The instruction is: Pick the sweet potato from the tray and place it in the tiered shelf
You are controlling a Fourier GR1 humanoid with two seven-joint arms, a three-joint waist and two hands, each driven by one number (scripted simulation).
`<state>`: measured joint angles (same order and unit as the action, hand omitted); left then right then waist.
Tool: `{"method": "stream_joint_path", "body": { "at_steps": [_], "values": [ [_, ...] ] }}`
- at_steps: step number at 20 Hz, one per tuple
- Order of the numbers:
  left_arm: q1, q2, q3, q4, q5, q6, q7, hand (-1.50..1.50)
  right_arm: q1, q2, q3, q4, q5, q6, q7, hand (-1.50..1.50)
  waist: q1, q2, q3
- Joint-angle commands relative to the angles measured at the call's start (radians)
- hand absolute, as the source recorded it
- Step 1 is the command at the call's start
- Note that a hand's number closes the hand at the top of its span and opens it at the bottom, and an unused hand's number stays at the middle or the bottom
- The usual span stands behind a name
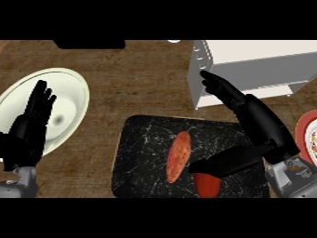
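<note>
The sweet potato (179, 156) is a long orange shape lying lengthwise in the middle of the black marbled tray (141, 158). My right hand (262, 124) is open over the tray's right side. Its straight fingers (219, 87) point up and left to the front corner of the white tiered shelf (264, 65), and its thumb (219, 166) sticks out leftwards just right of the sweet potato. It holds nothing. My left hand (25, 132) rests open, fingers up, over the white plate at the left.
A red vegetable (207, 185) lies on the tray's lower edge below my right thumb. A white plate (71, 95) is at the left, a red-rimmed plate (310, 135) at the right edge. A dark object (89, 44) sits at the back.
</note>
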<state>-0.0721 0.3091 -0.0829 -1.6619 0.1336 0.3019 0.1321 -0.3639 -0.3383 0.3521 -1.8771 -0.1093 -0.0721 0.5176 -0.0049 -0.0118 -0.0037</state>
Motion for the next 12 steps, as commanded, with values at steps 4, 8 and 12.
{"method": "stream_joint_path", "body": {
  "at_steps": [4,8,12],
  "values": [
    [-0.008,0.005,0.019,0.009,0.016,-0.02,-0.013,0.0,-0.209,-0.184,0.161,-0.065,0.171,0.171,0.369,-1.5,0.013,0.001,-0.004],
    [0.011,0.001,0.004,0.011,0.003,-0.029,-0.023,0.0,-0.345,-0.127,0.261,-0.058,0.212,0.236,0.622,-1.5,0.02,0.004,-0.002],
    [-0.002,-0.021,-0.013,-0.027,-0.006,-0.01,0.022,0.0,-0.432,-0.013,0.314,0.004,0.227,0.25,0.784,-1.5,0.016,0.007,0.001]
  ]
}}
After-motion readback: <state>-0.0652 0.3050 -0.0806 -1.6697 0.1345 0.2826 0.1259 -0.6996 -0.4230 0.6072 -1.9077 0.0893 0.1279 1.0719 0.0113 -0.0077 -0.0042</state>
